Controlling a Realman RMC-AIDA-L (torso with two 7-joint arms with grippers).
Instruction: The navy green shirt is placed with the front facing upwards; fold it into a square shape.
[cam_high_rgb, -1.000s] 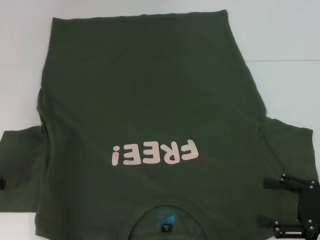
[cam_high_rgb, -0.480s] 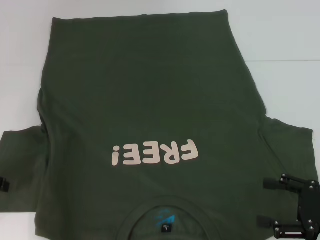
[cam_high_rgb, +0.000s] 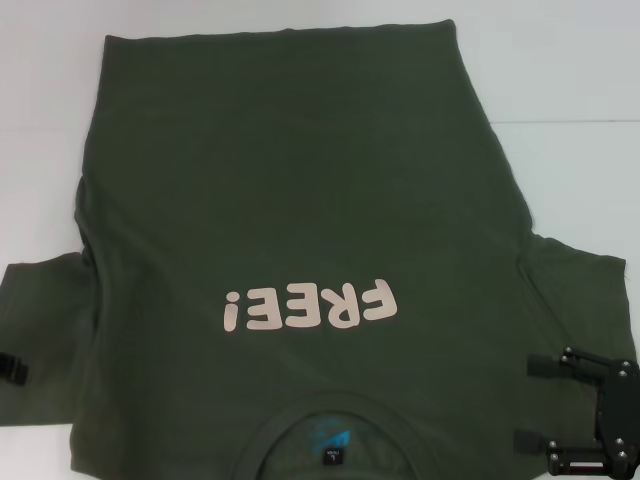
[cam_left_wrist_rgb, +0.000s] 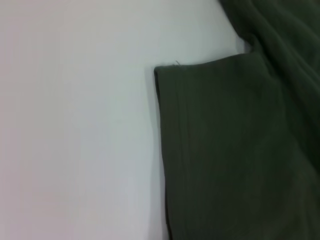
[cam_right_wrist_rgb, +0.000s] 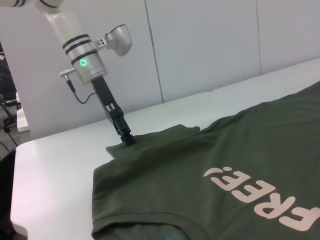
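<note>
Navy green shirt (cam_high_rgb: 300, 200) flat, face-up | white table (cam_high_rgb: 570, 60) | white wall panels (cam_right_wrist_rgb: 200, 45) behind

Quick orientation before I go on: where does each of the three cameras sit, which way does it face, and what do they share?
Head: above, looking down on the navy green shirt; right gripper and left gripper show at its sleeves.
Left wrist: close above the shirt's sleeve and table; no fingers visible.
Right wrist: low, facing across to the left gripper.
All share the shirt.

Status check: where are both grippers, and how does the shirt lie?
Left gripper down on left sleeve edge. Right gripper open over right sleeve. Navy green shirt flat, unfolded. No obstruction.
</note>
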